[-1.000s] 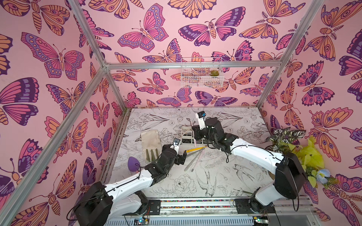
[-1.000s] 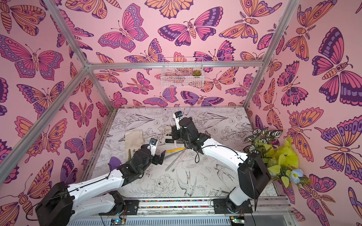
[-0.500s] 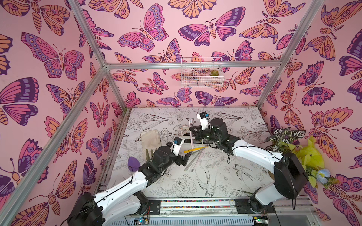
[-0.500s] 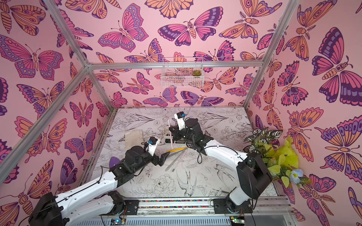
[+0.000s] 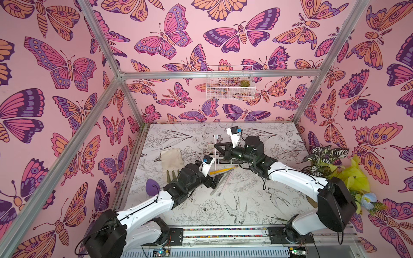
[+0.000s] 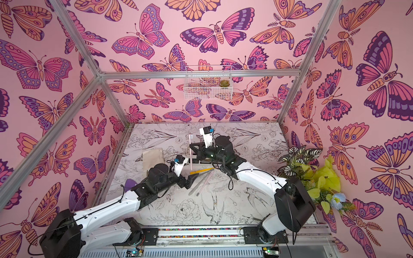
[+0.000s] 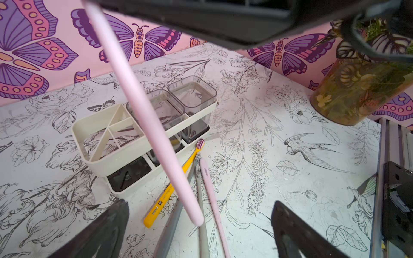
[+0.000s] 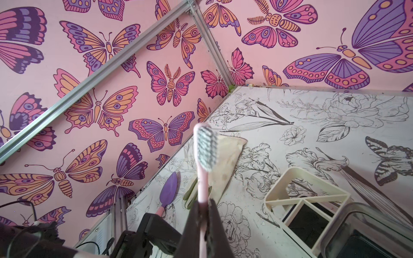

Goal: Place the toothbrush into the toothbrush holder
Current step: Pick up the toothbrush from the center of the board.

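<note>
Left wrist: loose toothbrushes (image 7: 161, 203) beside holder (image 7: 111, 162)

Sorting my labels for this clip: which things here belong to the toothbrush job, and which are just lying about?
Job: pink toothbrush, clamped upright in the right end effector; toothbrush holder.

Lying about: yellow toothbrush, loose pale toothbrush, glove, purple tool, wire basket, plants.

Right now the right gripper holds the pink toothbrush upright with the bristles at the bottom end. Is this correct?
No. The right gripper holds the pink toothbrush upright, but the bristles are at the top end; the right wrist view shows it.
</note>
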`<state>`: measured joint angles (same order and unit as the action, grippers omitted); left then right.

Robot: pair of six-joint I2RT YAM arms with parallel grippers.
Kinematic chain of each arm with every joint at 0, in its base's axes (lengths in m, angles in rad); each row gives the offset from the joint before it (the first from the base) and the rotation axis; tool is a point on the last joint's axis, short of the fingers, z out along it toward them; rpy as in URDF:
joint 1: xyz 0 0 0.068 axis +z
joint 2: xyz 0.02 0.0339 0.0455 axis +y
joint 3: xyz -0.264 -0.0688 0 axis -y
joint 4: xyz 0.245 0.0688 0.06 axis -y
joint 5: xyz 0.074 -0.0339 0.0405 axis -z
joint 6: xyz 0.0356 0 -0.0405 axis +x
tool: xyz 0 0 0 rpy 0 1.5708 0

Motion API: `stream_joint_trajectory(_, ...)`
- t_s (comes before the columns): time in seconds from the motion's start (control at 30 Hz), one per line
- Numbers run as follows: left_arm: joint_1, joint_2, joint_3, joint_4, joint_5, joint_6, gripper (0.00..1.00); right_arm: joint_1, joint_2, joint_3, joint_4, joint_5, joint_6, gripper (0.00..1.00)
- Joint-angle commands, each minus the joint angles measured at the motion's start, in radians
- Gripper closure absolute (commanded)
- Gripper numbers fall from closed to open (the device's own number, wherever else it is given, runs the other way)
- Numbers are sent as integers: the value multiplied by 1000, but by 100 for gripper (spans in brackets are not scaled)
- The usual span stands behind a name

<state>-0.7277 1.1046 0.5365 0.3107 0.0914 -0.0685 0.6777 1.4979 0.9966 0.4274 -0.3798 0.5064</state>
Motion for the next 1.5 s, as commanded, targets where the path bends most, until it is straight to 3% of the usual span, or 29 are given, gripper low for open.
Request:
stream_joint_trajectory(0.0, 4, -16, 4, 59, -48, -2, 2, 1, -34, -16, 21, -19, 22, 100)
stream_joint_trajectory(0.07, 4, -30, -10, 74, -68, 1, 7, 1, -42, -26, 19, -13, 18, 100)
stream_joint_trajectory(0.17, 4, -49, -29, 86, -80, 7, 27, 1, -51, -35, 10, -3, 10, 100)
stream_joint_trajectory(0.23, 5, -55, -40, 98, -87, 5, 33, 1, -51, -35, 9, -4, 9, 100)
stream_joint_trajectory(0.57, 5, -33, -22, 103, -91, 3, 31, 0, -60, -45, 28, -29, 24, 100)
stream_joint_trajectory(0.77, 5, -18, -6, 109, -85, 7, 38, 2, -76, -75, 48, -29, 34, 100)
stream_joint_trajectory(1.27, 5, 54, 55, 136, -75, 11, 38, 0, -85, -134, 111, -59, 90, 100)
stream_joint_trajectory(1.33, 7, 68, 63, 137, -72, 11, 43, 1, -85, -137, 112, -61, 95, 100)
stream_joint_trajectory(1.47, 7, 80, 72, 136, -43, 21, 64, 1, -87, -141, 110, -62, 98, 100)
